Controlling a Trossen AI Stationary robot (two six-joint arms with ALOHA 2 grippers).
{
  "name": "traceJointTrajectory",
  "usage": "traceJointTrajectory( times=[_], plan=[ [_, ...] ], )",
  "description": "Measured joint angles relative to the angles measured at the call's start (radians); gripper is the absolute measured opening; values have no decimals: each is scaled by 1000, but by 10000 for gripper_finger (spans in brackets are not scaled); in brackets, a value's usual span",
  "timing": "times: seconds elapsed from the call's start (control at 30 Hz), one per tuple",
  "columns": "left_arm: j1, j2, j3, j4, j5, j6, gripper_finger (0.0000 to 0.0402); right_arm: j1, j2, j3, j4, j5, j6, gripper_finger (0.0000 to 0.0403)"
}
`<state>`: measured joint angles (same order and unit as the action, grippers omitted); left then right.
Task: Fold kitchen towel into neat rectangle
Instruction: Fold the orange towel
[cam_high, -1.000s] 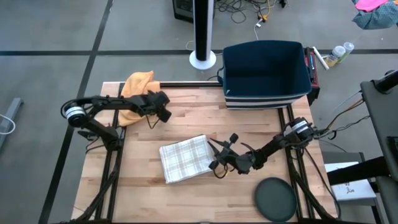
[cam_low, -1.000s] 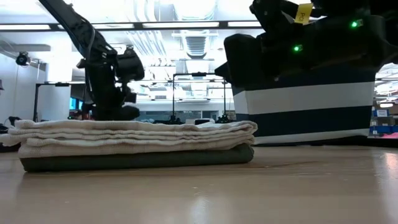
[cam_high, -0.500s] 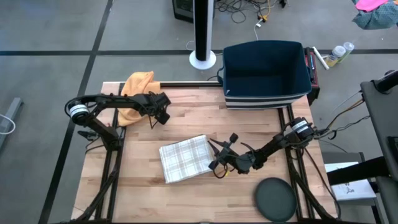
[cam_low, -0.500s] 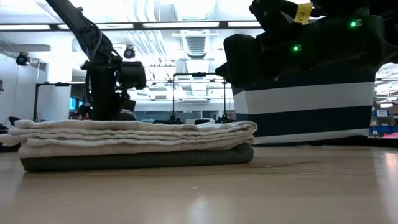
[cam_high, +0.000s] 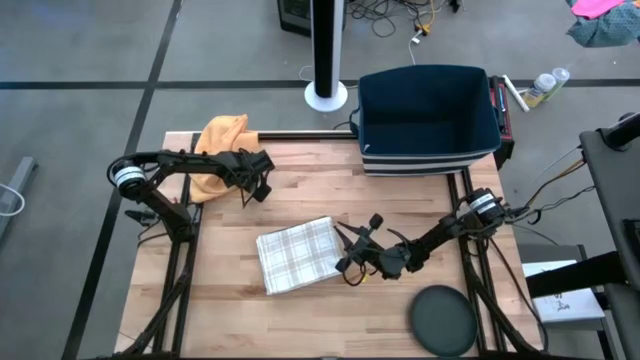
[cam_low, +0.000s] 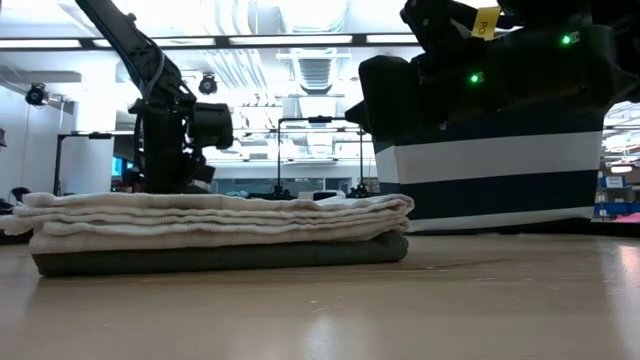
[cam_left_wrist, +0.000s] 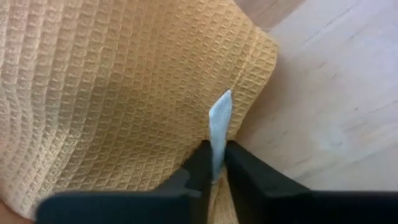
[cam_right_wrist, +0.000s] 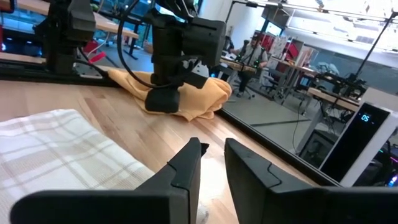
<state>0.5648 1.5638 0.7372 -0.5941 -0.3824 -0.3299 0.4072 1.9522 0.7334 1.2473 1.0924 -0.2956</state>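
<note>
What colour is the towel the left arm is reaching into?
Mustard yellow, with a waffle weave; the yellow towel shows best in the left wrist view.
</note>
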Motion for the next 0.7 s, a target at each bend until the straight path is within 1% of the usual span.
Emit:
traceJointTrajectory(
  times=[0.07,0.17,0.3,0.4,0.5,0.57,0.7],
  plan=[
    [0,-4,1,-2,2,15,8,0,0,0,0,0,-1,67],
    [0,-15,16,-23,13,25,13,0,0,0,0,0,-3,59],
    [-6,-55,68,-88,65,34,3,0,0,0,0,0,-3,49],
    [-15,-109,125,-149,102,34,4,0,0,0,0,0,-10,45],
    [-29,-183,186,-192,119,34,1,-1,0,0,0,0,-32,44],
    [-35,-233,228,-223,160,30,2,-6,0,0,0,0,-40,46],
    [-39,-329,300,-238,273,-6,1,-20,0,0,9,0,-43,55]
  ],
)
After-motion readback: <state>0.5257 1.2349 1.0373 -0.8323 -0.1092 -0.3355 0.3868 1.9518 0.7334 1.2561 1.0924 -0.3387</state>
